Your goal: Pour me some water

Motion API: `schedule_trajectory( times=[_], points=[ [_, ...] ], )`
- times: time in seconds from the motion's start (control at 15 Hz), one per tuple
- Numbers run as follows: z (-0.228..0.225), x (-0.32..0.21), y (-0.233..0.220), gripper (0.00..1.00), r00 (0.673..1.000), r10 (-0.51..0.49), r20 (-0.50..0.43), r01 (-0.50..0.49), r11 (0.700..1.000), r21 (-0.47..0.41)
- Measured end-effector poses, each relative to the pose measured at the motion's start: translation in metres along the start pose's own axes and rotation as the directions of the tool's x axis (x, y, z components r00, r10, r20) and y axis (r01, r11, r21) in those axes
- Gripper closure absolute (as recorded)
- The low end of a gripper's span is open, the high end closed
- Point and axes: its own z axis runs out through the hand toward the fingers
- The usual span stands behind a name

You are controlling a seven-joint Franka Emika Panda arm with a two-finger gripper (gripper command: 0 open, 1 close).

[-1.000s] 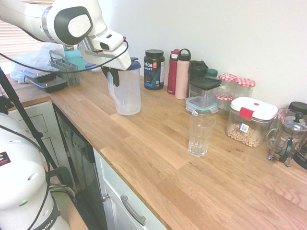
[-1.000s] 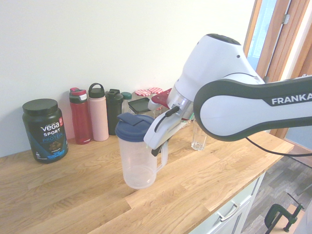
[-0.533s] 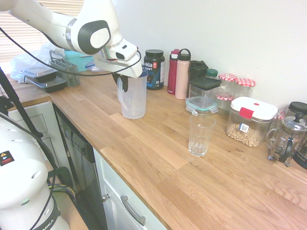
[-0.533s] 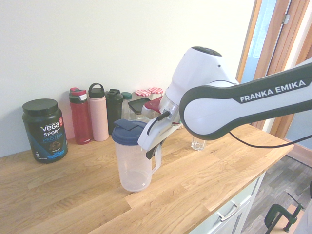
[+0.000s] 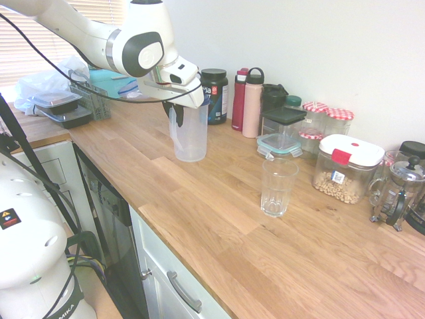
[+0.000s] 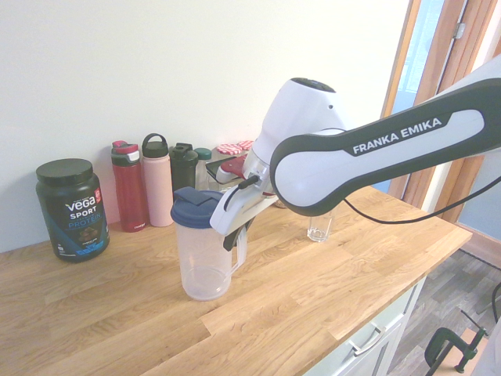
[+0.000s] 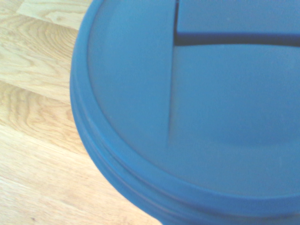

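Note:
A clear plastic pitcher with a blue lid stands upright on or just above the wooden counter. My gripper is shut on its handle from the side. I cannot make out any water inside it. An empty drinking glass stands on the counter, well apart from the pitcher and nearer the jars. The blue lid fills the wrist view.
Along the wall stand a black protein tub, red and pink bottles, a clear box, red-lidded jars, a cereal container and a French press. Trays and a basket sit at the far left.
The arm has carried the pitcher rightward in the first exterior view, closer to the protein tub and the glass. The grip on the handle has stayed the same.

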Motion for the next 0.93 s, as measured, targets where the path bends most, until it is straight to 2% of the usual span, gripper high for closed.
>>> schedule_trajectory(
  times=[0.4, 0.6, 0.93],
  points=[
    [-0.003, 0.000, -0.005, 0.00, 1.000, -0.012, -0.001, 0.012, 1.000, -0.015],
    [-0.003, -0.013, 0.004, 0.00, 0.997, -0.033, 0.075, 0.042, 0.993, -0.111],
    [-0.060, -0.039, 0.040, 0.00, 0.983, -0.021, 0.181, 0.068, 0.963, -0.262]
  ],
)
